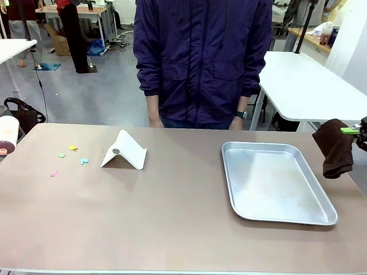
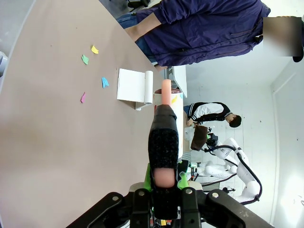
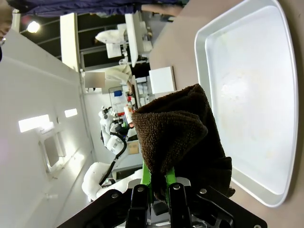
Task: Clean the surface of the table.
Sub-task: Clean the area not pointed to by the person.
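The taupe table carries several small coloured paper scraps at its left, also seen in the left wrist view as paper scraps. My left gripper is shut on a pink-handled tool with a black rough pad, held above the table. My right gripper hangs off the table's right end, shut on a dark brown cloth. In the right wrist view this gripper pinches the cloth, which droops over its fingers.
A white folded dustpan-like piece stands just right of the scraps. A shiny steel tray lies on the right half. A person in a dark blue jacket stands at the far edge, hands down. White tables stand behind.
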`<state>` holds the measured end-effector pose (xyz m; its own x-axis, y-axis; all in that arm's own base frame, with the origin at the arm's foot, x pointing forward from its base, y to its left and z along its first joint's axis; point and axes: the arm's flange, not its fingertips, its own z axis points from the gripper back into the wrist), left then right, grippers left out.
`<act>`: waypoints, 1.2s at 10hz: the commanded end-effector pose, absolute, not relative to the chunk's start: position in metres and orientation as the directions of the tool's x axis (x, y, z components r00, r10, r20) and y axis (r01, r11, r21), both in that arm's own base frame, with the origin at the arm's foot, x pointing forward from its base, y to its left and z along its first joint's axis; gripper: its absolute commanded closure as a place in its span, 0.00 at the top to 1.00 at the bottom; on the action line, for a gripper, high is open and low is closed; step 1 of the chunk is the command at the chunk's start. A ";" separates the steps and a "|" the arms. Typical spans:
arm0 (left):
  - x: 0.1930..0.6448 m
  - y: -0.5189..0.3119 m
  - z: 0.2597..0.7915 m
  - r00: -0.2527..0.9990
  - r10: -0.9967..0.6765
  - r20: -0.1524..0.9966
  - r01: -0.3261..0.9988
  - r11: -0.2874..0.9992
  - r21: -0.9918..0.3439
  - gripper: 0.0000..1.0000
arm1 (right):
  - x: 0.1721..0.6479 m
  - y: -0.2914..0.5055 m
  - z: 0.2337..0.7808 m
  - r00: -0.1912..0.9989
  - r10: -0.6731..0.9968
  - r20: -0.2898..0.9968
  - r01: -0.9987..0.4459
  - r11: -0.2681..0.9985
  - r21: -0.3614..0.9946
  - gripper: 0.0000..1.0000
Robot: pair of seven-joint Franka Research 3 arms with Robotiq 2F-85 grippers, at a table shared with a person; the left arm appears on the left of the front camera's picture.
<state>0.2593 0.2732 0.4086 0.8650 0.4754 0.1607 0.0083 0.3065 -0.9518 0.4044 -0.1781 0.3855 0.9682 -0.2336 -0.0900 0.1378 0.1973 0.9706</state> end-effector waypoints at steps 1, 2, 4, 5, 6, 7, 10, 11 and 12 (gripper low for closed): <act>0.257 0.274 0.411 0.869 0.465 0.171 0.025 0.305 -0.952 0.00 | 0.406 -0.177 0.391 0.970 -0.227 -0.091 0.137 0.199 0.970 0.13; 0.257 0.274 0.411 0.869 0.465 0.171 0.025 0.305 -0.952 0.00 | 0.406 -0.177 0.391 0.970 -0.227 -0.091 0.137 0.199 0.970 0.13; 0.257 0.274 0.411 0.869 0.465 0.171 0.025 0.305 -0.952 0.00 | 0.406 -0.177 0.391 0.970 -0.227 -0.091 0.137 0.199 0.970 0.13; 0.257 0.274 0.411 0.869 0.465 0.171 0.025 0.305 -0.952 0.00 | 0.406 -0.177 0.391 0.970 -0.227 -0.091 0.137 0.199 0.970 0.13; 0.257 0.274 0.411 0.869 0.465 0.171 0.025 0.305 -0.952 0.00 | 0.406 -0.177 0.391 0.970 -0.227 -0.091 0.137 0.199 0.970 0.13; 0.257 0.274 0.411 0.869 0.465 0.171 0.025 0.305 -0.952 0.00 | 0.406 -0.177 0.391 0.970 -0.227 -0.091 0.137 0.199 0.970 0.13; 0.255 0.268 0.416 0.818 0.551 0.163 -0.041 0.338 -0.940 0.21 | 0.406 -0.177 0.391 0.970 -0.227 -0.091 0.137 0.199 0.970 0.13; 0.256 0.263 0.417 0.821 0.551 0.147 -0.101 0.394 -0.914 0.21 | 0.406 -0.177 0.391 0.970 -0.227 -0.091 0.137 0.199 0.970 0.13; 0.264 0.259 0.414 0.826 0.550 0.121 -0.145 0.416 -0.898 0.21 | 0.406 -0.177 0.391 0.970 -0.227 -0.091 0.137 0.199 0.970 0.13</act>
<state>0.2626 0.2764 0.4114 0.8250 0.5421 0.1597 -0.0812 0.3933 -0.9158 0.4045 -0.1782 0.3855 0.9682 -0.2336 -0.0898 0.1377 0.1976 0.9705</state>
